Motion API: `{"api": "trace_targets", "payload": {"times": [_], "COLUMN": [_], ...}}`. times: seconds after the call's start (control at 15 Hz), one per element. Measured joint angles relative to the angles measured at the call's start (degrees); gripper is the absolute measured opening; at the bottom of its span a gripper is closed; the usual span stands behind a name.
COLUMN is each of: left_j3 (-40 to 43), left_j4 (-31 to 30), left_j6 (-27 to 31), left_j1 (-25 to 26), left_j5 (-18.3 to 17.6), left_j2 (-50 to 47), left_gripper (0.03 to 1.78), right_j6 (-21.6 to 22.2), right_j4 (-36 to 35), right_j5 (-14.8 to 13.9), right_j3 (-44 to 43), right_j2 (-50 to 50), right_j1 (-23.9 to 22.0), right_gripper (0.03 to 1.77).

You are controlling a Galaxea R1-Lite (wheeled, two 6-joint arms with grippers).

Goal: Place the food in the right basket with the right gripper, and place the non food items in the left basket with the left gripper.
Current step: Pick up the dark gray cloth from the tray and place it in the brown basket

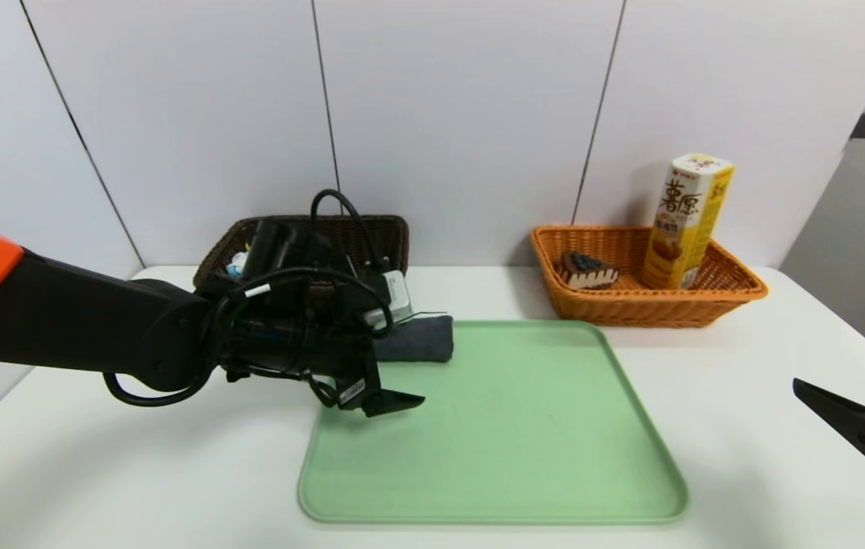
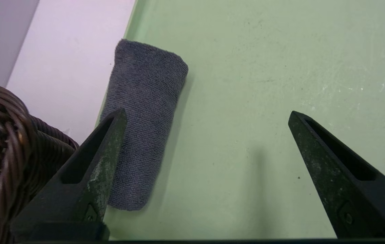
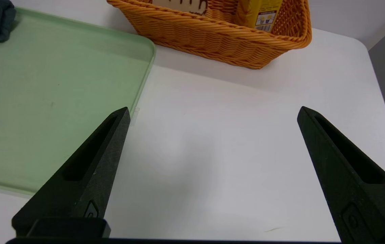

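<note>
A dark grey rolled cloth [image 1: 417, 339] [image 2: 145, 112] lies on the back left corner of the green tray [image 1: 493, 427]. My left gripper [image 1: 400, 374] [image 2: 206, 112] hovers open just above that corner. One finger is over the cloth's edge, the other over bare tray, and nothing is held. The dark brown left basket [image 1: 382, 229] [image 2: 2, 142] stands behind the arm, which mostly hides it. The orange right basket [image 1: 714, 293] [image 3: 212, 37] holds the upright yellow-and-white snack box [image 1: 687, 221] and the chocolate cake wedge [image 1: 588, 271]. My right gripper [image 1: 847, 370] [image 3: 213, 109] is open and empty over the table at the right.
The white table [image 1: 744, 396] ends close to the right gripper, and a white panelled wall runs behind both baskets. A small white-and-blue piece [image 1: 237, 264] shows inside the dark basket behind the left arm. The rest of the tray [image 3: 43, 84] is bare.
</note>
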Motion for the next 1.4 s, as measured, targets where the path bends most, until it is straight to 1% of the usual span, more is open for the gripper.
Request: {"api": "trace_targets", "payload": {"times": [0.07, 0.2, 0.4, 0.53, 0.67, 0.93, 1.27, 1.33, 1.4], "left_j3": [0.0, -0.1, -0.6, -0.9, -1.0, -0.5, -0.1, 0.0, 0.0], "left_j4": [0.0, -0.1, -0.9, -3.9, -8.0, -8.5, -8.4, -8.5, -8.5], "left_j6": [0.0, 0.0, 0.0, 0.1, -0.1, 0.1, 0.1, 0.1, 0.0], "left_j1": [0.0, -0.1, -0.1, -0.1, 0.1, 0.2, 0.4, 0.6, 0.7], "left_j5": [0.1, 1.5, 2.8, 4.7, 6.4, 7.4, 7.5, 7.5, 7.5], "left_j2": [0.4, 1.2, 2.6, 3.9, 5.0, 5.8, 6.0, 5.9, 5.9], "left_gripper": [1.69, 1.69, 1.69, 1.69, 1.69, 1.69, 1.69, 1.63, 1.45], "right_j6": [0.4, 1.1, 1.1, 1.0, 1.0, 1.0, 1.0, 1.0, 0.9], "right_j4": [0.0, 0.0, 0.0, 0.0, 0.0, 0.0, 0.0, 0.0, 0.0], "right_j5": [0.5, 1.5, 2.3, 3.4, 3.6, 4.0, 4.0, 4.0, 4.0], "right_j3": [0.4, 0.9, 1.5, 1.8, 2.0, 2.0, 2.0, 2.0, 2.0], "right_j2": [0.0, 0.0, -0.1, -0.3, -0.4, -0.4, -0.4, -0.4, -0.4], "right_j1": [0.0, 0.0, 0.0, 0.0, 0.0, 0.0, 0.0, 0.0, 0.0], "right_gripper": [1.7, 1.7, 1.7, 1.7, 1.7, 1.7, 1.7, 1.7, 1.7]}}
